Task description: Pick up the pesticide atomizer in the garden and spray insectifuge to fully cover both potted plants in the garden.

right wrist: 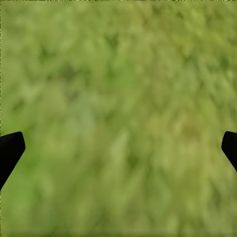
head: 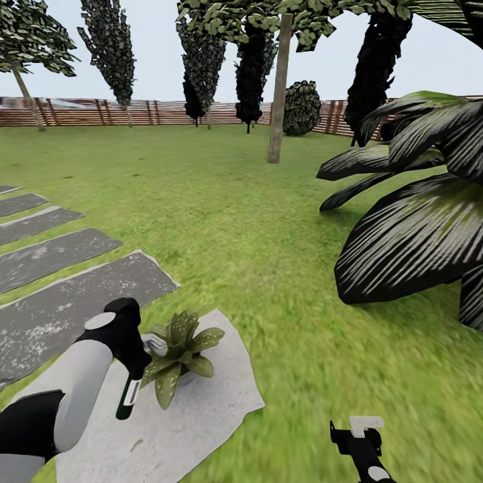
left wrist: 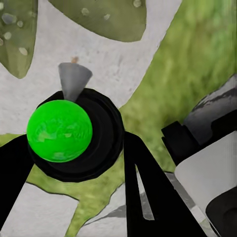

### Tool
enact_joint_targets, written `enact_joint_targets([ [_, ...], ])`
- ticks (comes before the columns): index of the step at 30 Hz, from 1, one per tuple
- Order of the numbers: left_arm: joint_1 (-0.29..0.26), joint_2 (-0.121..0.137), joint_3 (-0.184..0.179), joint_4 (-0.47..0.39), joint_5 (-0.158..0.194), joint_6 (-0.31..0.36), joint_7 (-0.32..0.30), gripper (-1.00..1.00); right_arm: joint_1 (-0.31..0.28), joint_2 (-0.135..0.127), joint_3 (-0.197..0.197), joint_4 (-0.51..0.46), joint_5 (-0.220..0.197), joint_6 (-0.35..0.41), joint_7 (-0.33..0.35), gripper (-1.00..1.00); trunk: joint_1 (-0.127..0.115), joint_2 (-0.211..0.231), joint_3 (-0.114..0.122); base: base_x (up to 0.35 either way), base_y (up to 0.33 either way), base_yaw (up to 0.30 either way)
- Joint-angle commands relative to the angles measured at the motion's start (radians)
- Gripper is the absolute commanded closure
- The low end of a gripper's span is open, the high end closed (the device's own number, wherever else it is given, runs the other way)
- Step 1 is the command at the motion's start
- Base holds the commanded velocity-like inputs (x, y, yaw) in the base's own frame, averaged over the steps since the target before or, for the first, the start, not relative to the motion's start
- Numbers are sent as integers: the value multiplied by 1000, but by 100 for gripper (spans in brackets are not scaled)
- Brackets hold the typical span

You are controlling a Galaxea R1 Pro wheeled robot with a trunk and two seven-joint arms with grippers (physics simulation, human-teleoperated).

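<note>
A: Since your left gripper (head: 134, 376) is clamped on the pesticide atomizer (head: 127, 397), the pickup looks done. The bottle hangs just beside the potted plant (head: 180, 354), nozzle close to its leaves.

B: And the plant itself?

A: It sits on the pale stone slab (head: 215, 409), with the lawn (head: 255, 235) all round. You've reached the first plant; whether any spray has landed, I cannot tell.

B: The other arm?

A: Your right gripper (head: 359, 436) hangs over grass well apart from the plant, fingers spread wide, holding nothing. Spraying both plants, I judge, remains.
</note>
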Motion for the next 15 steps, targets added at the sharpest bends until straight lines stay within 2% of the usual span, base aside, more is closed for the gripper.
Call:
enact_joint_targets([
  [1, 1, 0, 5, -1, -11, 10, -10, 100, 0, 1, 9, 0, -9, -3, -3, -100, 0, 0, -1, 0, 0, 180],
  [5, 6, 9, 5, 1, -11, 9, -13, 100, 0, 4, 9, 0, -10, -3, -3, -100, 0, 0, -1, 0, 0, 245],
  [9, 7, 5, 5, -1, -10, 9, -12, 100, 0, 5, 9, -1, -10, -3, -3, -100, 0, 0, -1, 0, 0, 245],
  [15, 7, 0, 5, -2, -10, 9, -9, 100, 0, 0, 10, 1, -8, -2, -3, -100, 0, 0, -1, 0, 0, 37],
])
